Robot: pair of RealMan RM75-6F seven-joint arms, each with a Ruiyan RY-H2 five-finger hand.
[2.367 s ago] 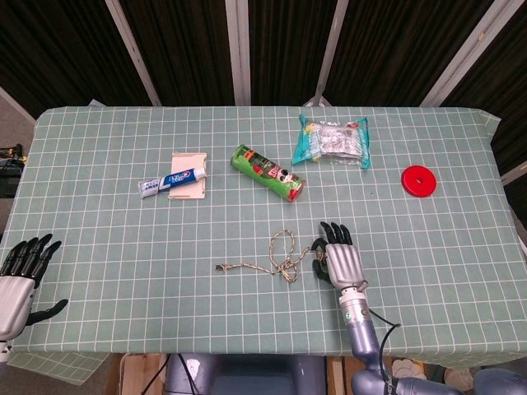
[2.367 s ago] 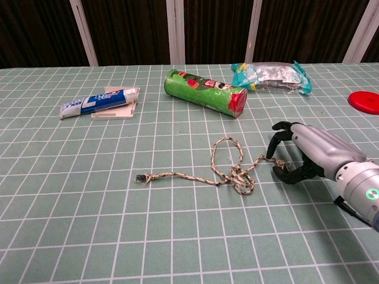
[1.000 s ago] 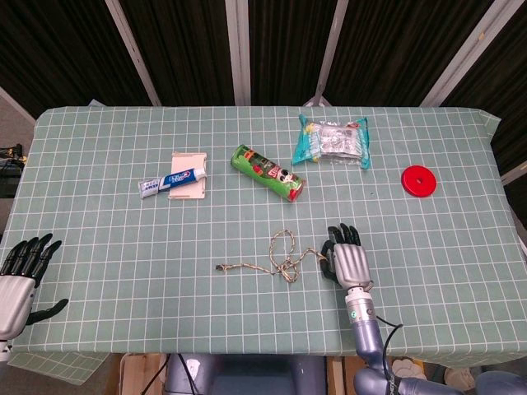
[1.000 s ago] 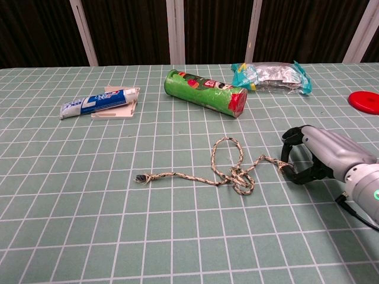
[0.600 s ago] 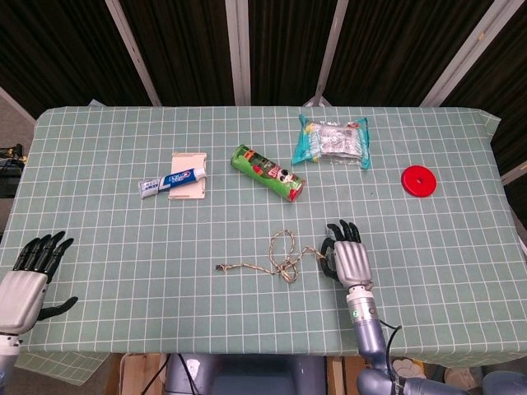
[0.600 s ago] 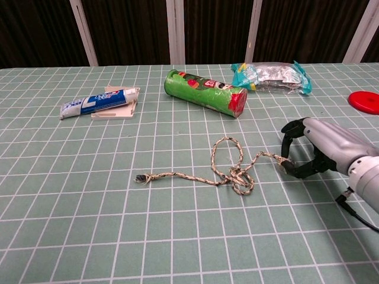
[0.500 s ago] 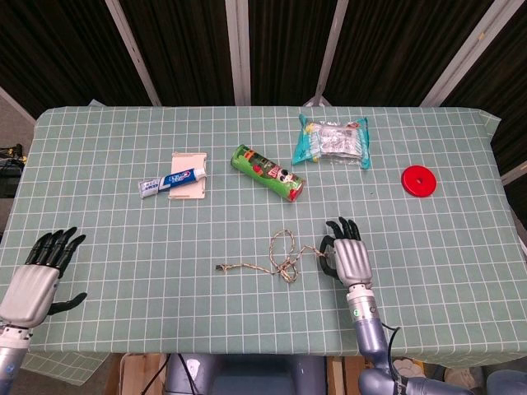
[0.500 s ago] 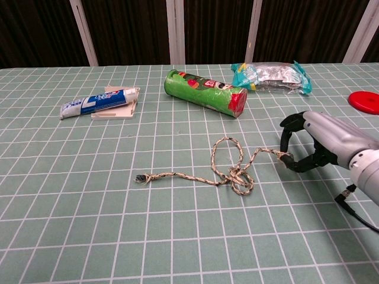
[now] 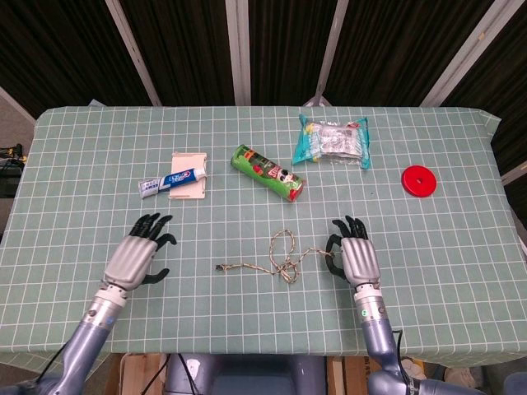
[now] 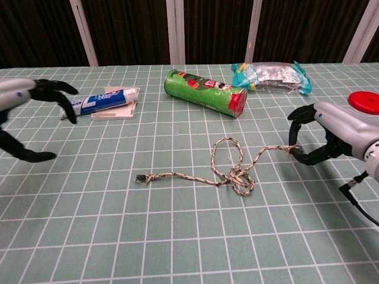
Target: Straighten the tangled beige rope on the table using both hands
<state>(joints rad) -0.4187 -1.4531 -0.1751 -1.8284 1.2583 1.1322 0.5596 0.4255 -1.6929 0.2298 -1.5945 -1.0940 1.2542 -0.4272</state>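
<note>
Beige braided rope lay on the green checked tablecloth between my two hands, its long axis running left to right, with a loop and a knotted tangle bunched toward my right side. My right hand pinched the right end of the rope between thumb and a fingertip, other fingers spread; in the chest view that end ran straight into the pinch. My left hand hung apart from the rope with fingers spread and nothing in them. The frayed free end lay well to the right of my left fingers, pointing toward them. I judged the next move turned on this: my left hand had to travel right along the rope's own line to reach that loose end, then draw it away from my right.
</note>
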